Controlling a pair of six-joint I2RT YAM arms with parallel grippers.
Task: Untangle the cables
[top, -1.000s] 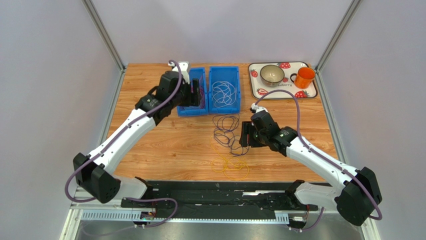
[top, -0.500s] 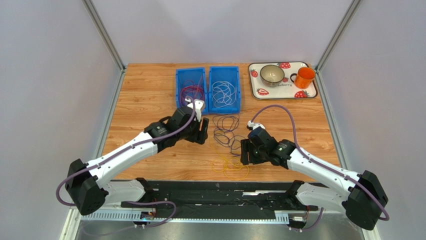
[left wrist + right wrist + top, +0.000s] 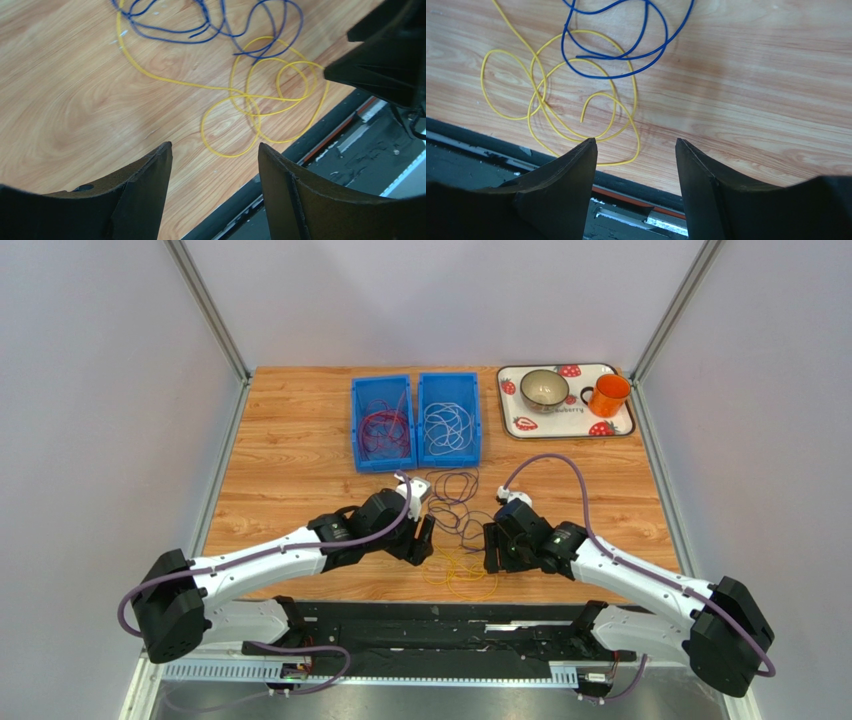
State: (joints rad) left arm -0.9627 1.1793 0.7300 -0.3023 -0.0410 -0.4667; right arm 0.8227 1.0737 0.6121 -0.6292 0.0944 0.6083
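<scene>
Two sets of jaws are standing wide apart, and neither one is holding anything. The left gripper (image 3: 214, 150) is hanging over the wooden table (image 3: 65, 110). The yellow cable (image 3: 265, 100) is lying flat in loose loops just past its fingertips, not between them. The dark blue cable (image 3: 210, 30) is lying farther out, and one of its loops is crossing the yellow one. The right gripper (image 3: 635, 142) is pointing at the same heap from the other side. The yellow loops are lying just ahead of it and a little to the left, with the blue loops beyond them.

Both wrist views are cutting off the far part of the blue cable. Where blue and yellow are crossing, it is hard to tell which one is on top. From above, the two wrists are covering the edges of the heap.

Both arms are reaching low across the table toward the middle, with the grippers facing each other and the cables between them. Far behind, the red cable (image 3: 385, 425) is sitting in the left blue bin (image 3: 356, 430) and the white cable (image 3: 446, 427) in the right blue bin (image 3: 478, 425).
</scene>
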